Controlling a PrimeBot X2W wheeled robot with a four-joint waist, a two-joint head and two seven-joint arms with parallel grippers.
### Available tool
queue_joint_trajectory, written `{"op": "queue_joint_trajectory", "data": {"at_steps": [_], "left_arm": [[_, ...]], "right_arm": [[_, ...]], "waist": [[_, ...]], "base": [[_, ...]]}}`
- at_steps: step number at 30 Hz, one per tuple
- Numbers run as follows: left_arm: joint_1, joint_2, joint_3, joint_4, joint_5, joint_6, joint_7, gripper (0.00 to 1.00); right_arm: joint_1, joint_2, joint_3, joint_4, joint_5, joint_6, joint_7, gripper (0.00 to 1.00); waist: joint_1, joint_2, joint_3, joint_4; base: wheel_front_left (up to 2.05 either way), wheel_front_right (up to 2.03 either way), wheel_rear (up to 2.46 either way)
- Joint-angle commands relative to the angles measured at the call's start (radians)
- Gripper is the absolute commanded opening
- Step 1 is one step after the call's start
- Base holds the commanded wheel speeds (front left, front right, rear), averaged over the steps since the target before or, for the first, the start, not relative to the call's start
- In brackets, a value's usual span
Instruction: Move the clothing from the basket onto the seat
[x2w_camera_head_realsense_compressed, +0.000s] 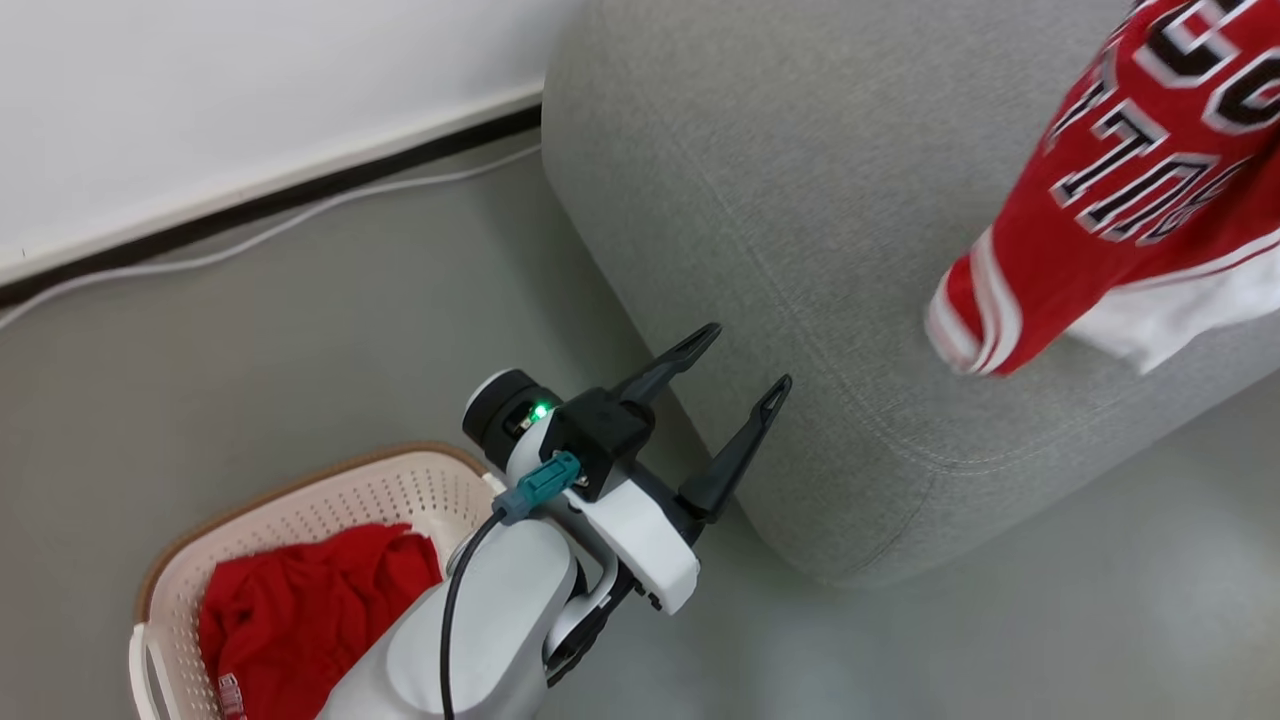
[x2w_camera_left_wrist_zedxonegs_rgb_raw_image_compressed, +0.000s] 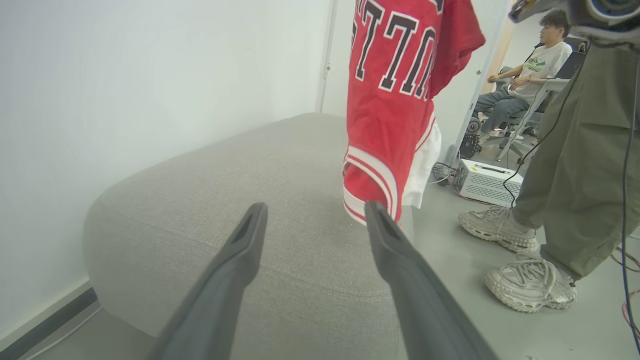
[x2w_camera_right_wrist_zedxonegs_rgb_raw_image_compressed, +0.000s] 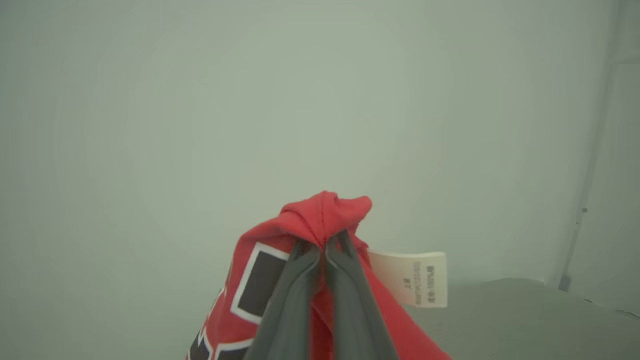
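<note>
Item one, head view, 7 o'clock: the basket (x2w_camera_head_realsense_compressed: 420, 485), cream perforated plastic with a brown rim, standing on the grey floor (x2w_camera_head_realsense_compressed: 250, 350). A heap of red clothing (x2w_camera_head_realsense_compressed: 300, 600) lies inside it, partly hidden behind my pale left forearm. Item two, 10 o'clock: a white cable (x2w_camera_head_realsense_compressed: 270, 235) on the floor, running along the dark skirting of the white wall. Item three, centre: the left end effector (x2w_camera_head_realsense_compressed: 745, 358), fingers spread wide with nothing between them, tips pointing toward 1 o'clock beside the near corner of the seat (x2w_camera_head_realsense_compressed: 800, 200). Item four, 12 to 3 o'clock: the seat itself, grey upholstery with rounded edges, near the basket. Item five, 2 o'clock: a red jersey (x2w_camera_head_realsense_compressed: 1130, 200) with white stripe trim, black-and-white letters and a white layer beneath, hanging over the seat top. I cannot tell whether its lowest hem touches the cushion. Item six, left wrist view, 3 o'clock: a standing person in olive trousers and pale trainers (x2w_camera_left_wrist_zedxonegs_rgb_raw_image_compressed: 530, 285) on the floor beyond the seat, a white box (x2w_camera_left_wrist_zedxonegs_rgb_raw_image_compressed: 487, 180) behind them, and a seated person (x2w_camera_left_wrist_zedxonegs_rgb_raw_image_compressed: 525, 75) at 1 o'clock. Item seven, right wrist view, 6 o'clock: the right end effector (x2w_camera_right_wrist_zedxonegs_rgb_raw_image_compressed: 322, 246), fingers pressed together and pinching a bunched fold of the red jersey, with a white care label (x2w_camera_right_wrist_zedxonegs_rgb_raw_image_compressed: 417, 277) sticking out at 4 o'clock.
</note>
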Motion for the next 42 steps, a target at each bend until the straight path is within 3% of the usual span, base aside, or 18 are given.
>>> {"op": "queue_joint_trajectory", "data": {"at_steps": [1,10,16,27,33,42], "left_arm": [[-0.050,0.002,0.016,-0.036,0.007,-0.007,-0.005,1.00],[-0.135,0.002,-0.053,-0.045,0.024,0.016,-0.005,1.00],[-0.213,0.002,-0.133,-0.039,0.009,0.047,-0.005,1.00],[-0.225,0.002,-0.240,-0.055,-0.036,0.108,-0.005,1.00],[-0.236,0.002,-0.272,-0.085,-0.047,0.133,-0.005,1.00],[-0.251,0.002,-0.273,-0.117,-0.051,0.161,-0.005,1.00]], "right_arm": [[-0.036,-0.044,-0.021,0.003,-0.013,0.007,-0.006,0.00],[-0.155,-0.115,-0.103,0.118,-0.032,0.007,-0.006,0.00],[-0.290,-0.178,-0.162,0.236,-0.037,0.007,-0.006,0.00],[-0.447,-0.263,-0.324,0.456,-0.085,0.007,-0.006,0.00],[-0.451,-0.236,-0.340,0.530,-0.072,0.007,-0.006,0.00],[-0.326,-0.179,-0.233,0.624,0.018,0.007,-0.006,0.00]], "waist": [[0.0000,0.0000,0.064,0.031],[0.0000,0.0000,0.202,0.085],[0.0000,0.0000,0.313,0.141],[0.0000,0.0000,0.421,0.266],[0.0000,0.0000,0.454,0.318],[0.0000,0.0000,0.437,0.332]], "base": [[0.00,0.00,0.00],[0.00,0.00,0.00],[0.00,0.00,0.00],[0.00,0.00,0.00],[0.00,0.00,0.00],[0.00,0.00,0.00]]}}
